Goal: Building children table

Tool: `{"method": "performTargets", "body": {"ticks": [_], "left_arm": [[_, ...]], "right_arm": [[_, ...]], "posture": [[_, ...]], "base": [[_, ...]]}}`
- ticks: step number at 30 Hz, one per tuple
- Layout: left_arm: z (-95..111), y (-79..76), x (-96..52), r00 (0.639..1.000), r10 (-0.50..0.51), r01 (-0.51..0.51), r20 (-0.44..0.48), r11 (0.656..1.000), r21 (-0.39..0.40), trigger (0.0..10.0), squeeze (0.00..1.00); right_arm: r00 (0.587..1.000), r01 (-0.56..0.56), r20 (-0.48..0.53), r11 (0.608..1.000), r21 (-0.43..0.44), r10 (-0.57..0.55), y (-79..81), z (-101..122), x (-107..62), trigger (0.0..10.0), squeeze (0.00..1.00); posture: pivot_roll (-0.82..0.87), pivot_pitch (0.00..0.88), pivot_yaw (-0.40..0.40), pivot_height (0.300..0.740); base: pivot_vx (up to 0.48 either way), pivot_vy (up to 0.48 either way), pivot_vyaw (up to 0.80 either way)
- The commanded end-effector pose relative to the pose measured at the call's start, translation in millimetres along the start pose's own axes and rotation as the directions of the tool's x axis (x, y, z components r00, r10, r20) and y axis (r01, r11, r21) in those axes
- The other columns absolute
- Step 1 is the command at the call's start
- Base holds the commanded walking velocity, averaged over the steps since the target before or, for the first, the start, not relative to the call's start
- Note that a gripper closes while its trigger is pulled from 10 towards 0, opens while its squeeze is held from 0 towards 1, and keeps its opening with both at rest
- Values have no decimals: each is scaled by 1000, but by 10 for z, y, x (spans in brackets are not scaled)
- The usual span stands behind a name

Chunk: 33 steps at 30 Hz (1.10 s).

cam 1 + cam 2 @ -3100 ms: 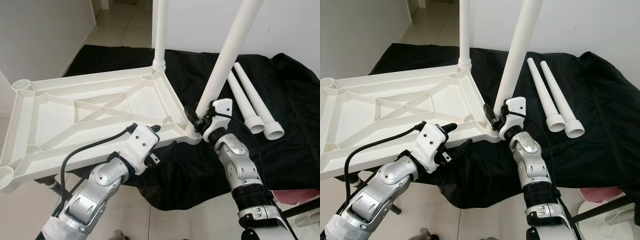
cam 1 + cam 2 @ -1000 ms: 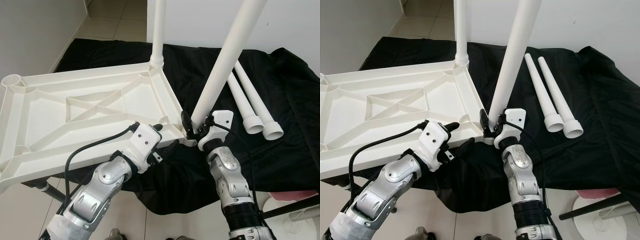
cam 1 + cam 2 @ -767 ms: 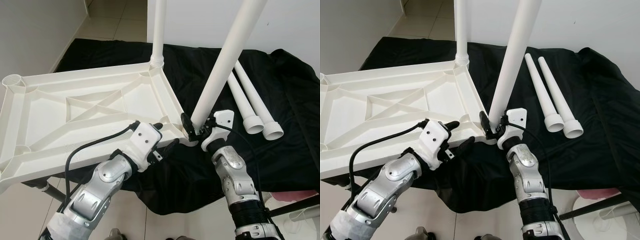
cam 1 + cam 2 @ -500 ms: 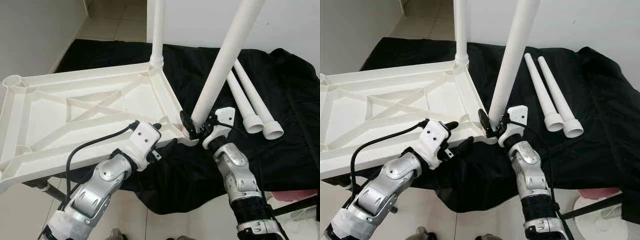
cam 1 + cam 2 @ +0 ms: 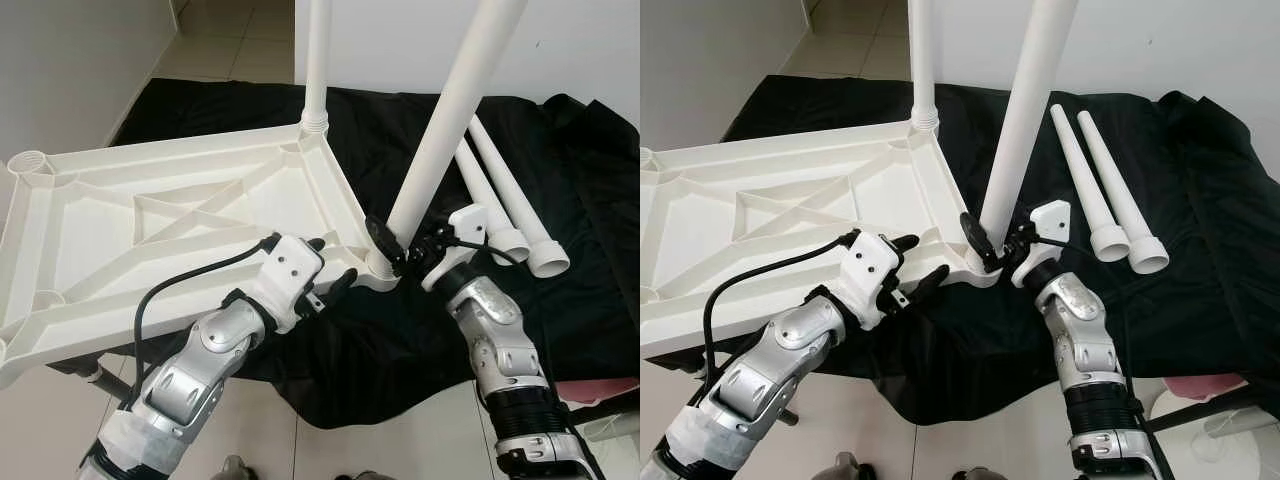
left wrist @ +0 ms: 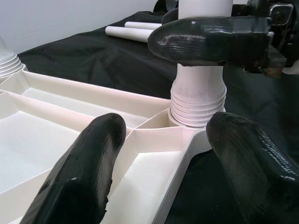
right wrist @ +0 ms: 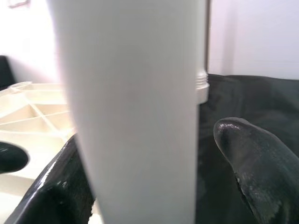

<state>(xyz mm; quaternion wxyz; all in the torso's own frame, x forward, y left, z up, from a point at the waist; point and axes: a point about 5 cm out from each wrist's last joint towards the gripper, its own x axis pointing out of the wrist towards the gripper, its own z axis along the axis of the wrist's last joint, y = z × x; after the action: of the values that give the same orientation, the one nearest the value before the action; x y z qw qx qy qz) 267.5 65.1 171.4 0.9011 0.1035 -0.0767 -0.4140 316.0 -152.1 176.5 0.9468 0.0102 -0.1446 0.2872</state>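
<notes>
Tabletop (image 5: 180, 215) lies upturned over black cloth (image 5: 560, 170); right claw (image 5: 400, 250) is open around leg (image 5: 440, 130), left claw (image 5: 330, 262) open.

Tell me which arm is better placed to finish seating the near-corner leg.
The right. Its tool already straddles the leg just above the corner socket. The left tool is open at the tabletop rim, better suited to steadying.

My right end effector (image 5: 392, 252) has swung round the base of the near table leg (image 5: 436, 138), its white wrist block now nearer the two loose legs (image 5: 505, 198). The leg leans less. My left end effector (image 5: 330, 262) has slid along the tabletop (image 5: 180, 225) rim toward that corner.
</notes>
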Motion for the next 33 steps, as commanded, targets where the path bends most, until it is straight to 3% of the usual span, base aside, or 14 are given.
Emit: {"method": "performTargets", "body": {"ticks": [1, 7, 8, 9, 10, 11, 12, 13, 14, 15, 24, 25, 26, 33], "left_arm": [[-6, -64, -8, 990, -141, 141, 0, 990, 4, 10000, 0], [-8, -83, 2, 988, -156, 156, 0, 988, 11, 10000, 0], [-5, -85, 5, 987, -158, 158, 1, 987, 11, 10000, 0], [-5, -85, 5, 987, -158, 158, 1, 987, 11, 10000, 0], [-2, -85, 8, 987, -158, 158, 2, 987, 11, 10000, 0], [-2, -88, 5, 987, -158, 158, 3, 987, 10, 10000, 0], [-2, -88, 5, 987, -158, 158, 3, 987, 10, 10000, 0], [-4, -89, 2, 988, -157, 157, 2, 988, 9, 10000, 0], [-4, -89, 2, 988, -157, 157, 2, 988, 9, 10000, 0], [-8, -95, -5, 988, -156, 156, 1, 988, 9, 10000, 0], [-20, -112, -18, 988, -156, 156, 0, 988, 8, 10000, 0], [-21, -112, -18, 988, -155, 155, 0, 988, 8, 10000, 0], [-22, -111, -19, 988, -155, 155, -1, 988, 10, 10000, 0], [-36, -110, -25, 990, -144, 144, -4, 990, 10, 10000, 0]], "right_arm": [[1000, -24, -3, 1000, 2, 24, -8, -2, -18, 10000, 0], [996, -87, -16, 996, -17, 87, -45, 19, 17, 10000, 0], [995, -98, -25, 995, -21, 98, -59, 16, 24, 7961, 0], [995, -98, -25, 995, -21, 98, -59, 16, 24, 7961, 0], [993, -110, -40, 994, -24, 109, -76, 2, 25, 4784, 0], [991, -119, -57, 993, -25, 118, -90, -23, 17, 3176, 0], [991, -119, -57, 993, -25, 118, -90, -23, 17, 3176, 0], [989, -129, -74, 991, -23, 127, -95, -54, 4, 1373, 0], [989, -129, -74, 991, -23, 127, -95, -54, 4, 1373, 0], [986, -140, -92, 990, -17, 138, -91, -91, -14, 0, 0], [979, -158, -129, 987, -5, 156, -60, -188, -58, 0, 0], [980, -155, -130, 988, -7, 153, -62, -191, -60, 8000, 0], [987, -116, -115, 993, 5, 116, -75, -166, -48, 10000, 0], [994, 65, -86, 998, 19, -63, -68, -122, -11, 10000, 0]], "posture": [[10, 103, 2, 740], [8, 102, 5, 740], [9, 102, 3, 740], [9, 102, 3, 740], [9, 102, 3, 740], [13, 100, 0, 740], [13, 100, 0, 740], [13, 100, 0, 740], [13, 100, 0, 740], [16, 98, -4, 740], [17, 91, -10, 740], [17, 91, -10, 740], [17, 91, -10, 740], [17, 76, -30, 740]], "base": [[0, 0, 0], [0, 0, 0], [0, 0, 0], [0, 0, 0], [0, 0, 0], [0, 0, 0], [0, 0, 0], [0, 0, 0], [0, 0, 0], [0, 0, 0], [0, 0, 0], [0, 0, 0], [0, 0, 0], [0, 0, 0]]}}
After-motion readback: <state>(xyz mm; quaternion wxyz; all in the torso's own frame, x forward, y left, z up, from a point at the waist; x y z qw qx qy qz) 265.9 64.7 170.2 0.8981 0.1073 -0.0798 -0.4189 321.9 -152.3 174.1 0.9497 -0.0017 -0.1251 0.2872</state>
